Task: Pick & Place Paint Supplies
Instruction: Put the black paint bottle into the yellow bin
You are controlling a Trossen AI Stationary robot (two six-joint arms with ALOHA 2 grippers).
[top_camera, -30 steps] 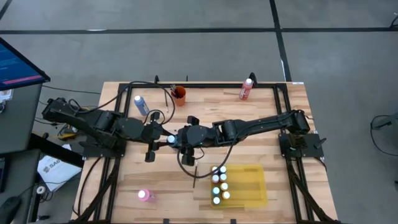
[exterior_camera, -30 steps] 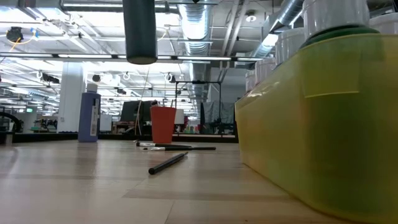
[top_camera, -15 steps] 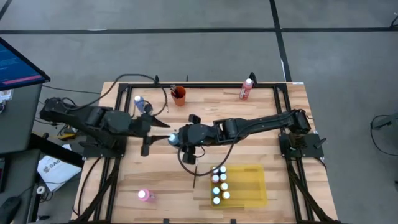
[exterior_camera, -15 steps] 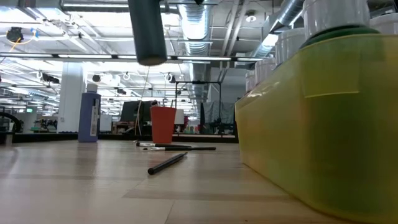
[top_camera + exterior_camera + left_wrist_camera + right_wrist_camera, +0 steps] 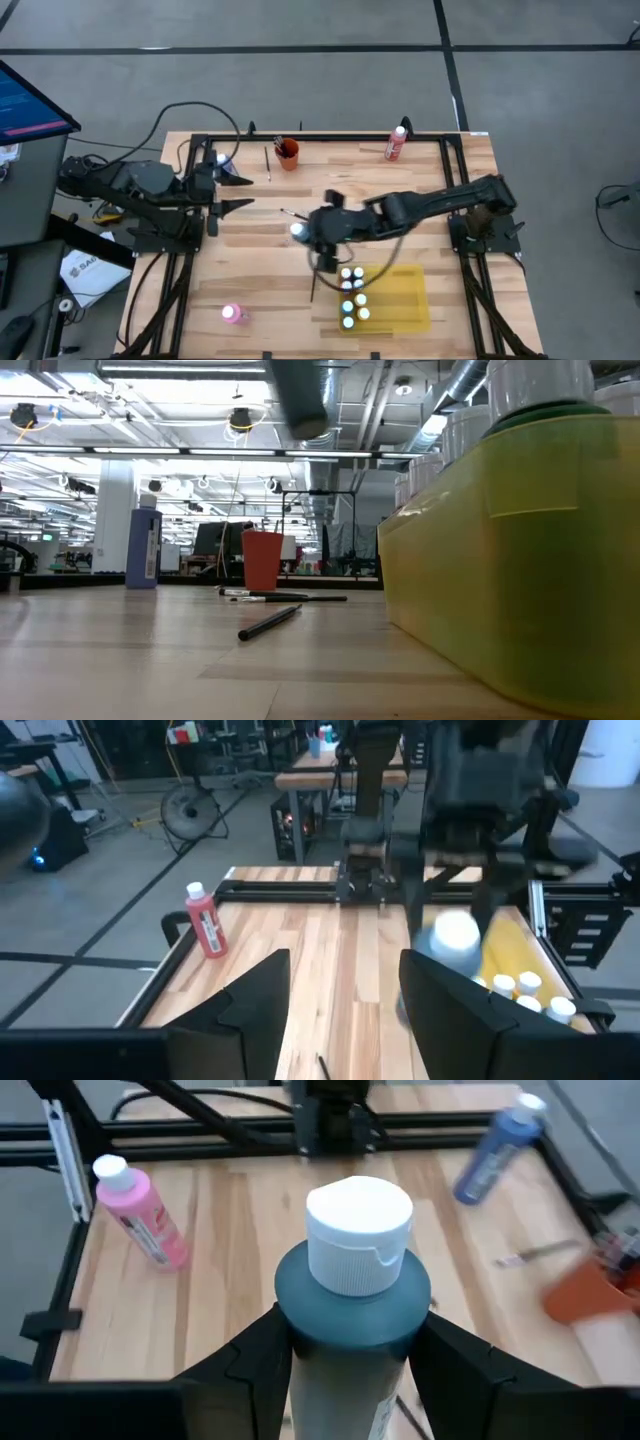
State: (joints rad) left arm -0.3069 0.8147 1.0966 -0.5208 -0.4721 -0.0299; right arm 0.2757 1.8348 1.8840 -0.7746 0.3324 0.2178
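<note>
The right gripper [image 5: 300,231] is near the middle of the table [image 5: 440,190] and has its two fingers [image 5: 250,1370] closed around a dark green paint bottle [image 5: 350,1315] with a white cap. The bottle stands up straight between the fingers and seems lifted off the wood. The step in hand looks like carrying this bottle over to the yellow tray [image 5: 410,310], which sits near the front of the table and already has several white-capped bottles [image 5: 353,297] standing in it. Next, the arm needs to move the bottle over a free spot in the tray, lower it gently so it does not knock the others, and then let go. The left gripper [image 5: 232,192] is back by the left side of the table with its fingers spread apart and nothing in them. A blue bottle [image 5: 497,1148], a pink bottle [image 5: 231,314] and a red bottle [image 5: 396,144] are still out on the wood, and thin brushes [image 5: 270,621] lie near the orange cup [image 5: 289,154].
</note>
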